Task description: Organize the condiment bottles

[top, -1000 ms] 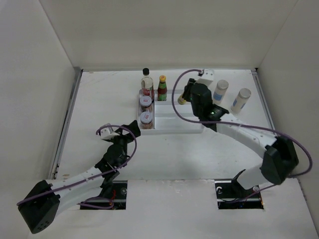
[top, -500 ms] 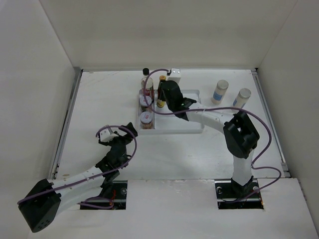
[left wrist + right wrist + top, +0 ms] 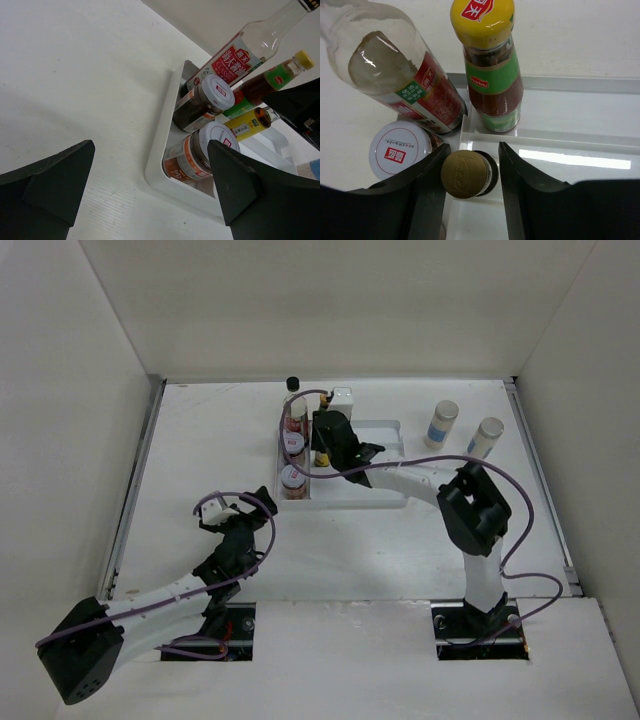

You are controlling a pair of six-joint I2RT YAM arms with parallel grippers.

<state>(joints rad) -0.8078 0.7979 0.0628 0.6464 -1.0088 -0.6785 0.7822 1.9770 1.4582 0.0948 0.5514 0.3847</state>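
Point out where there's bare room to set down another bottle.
Free: the tray right of the right gripper; the table left of the tray, and on the near side of the shakers. Crowded: the tray's left end, where bottles and jars stand packed.

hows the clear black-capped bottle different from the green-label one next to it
The clear bottle is see-through glass with a red label; the green-labelled bottle holds dark reddish sauce. The clear bottle has a black cap, the green-labelled bottle a yellow one. The clear bottle stands taller than the green-labelled bottle. Both stand side by side at the back of the white tray.
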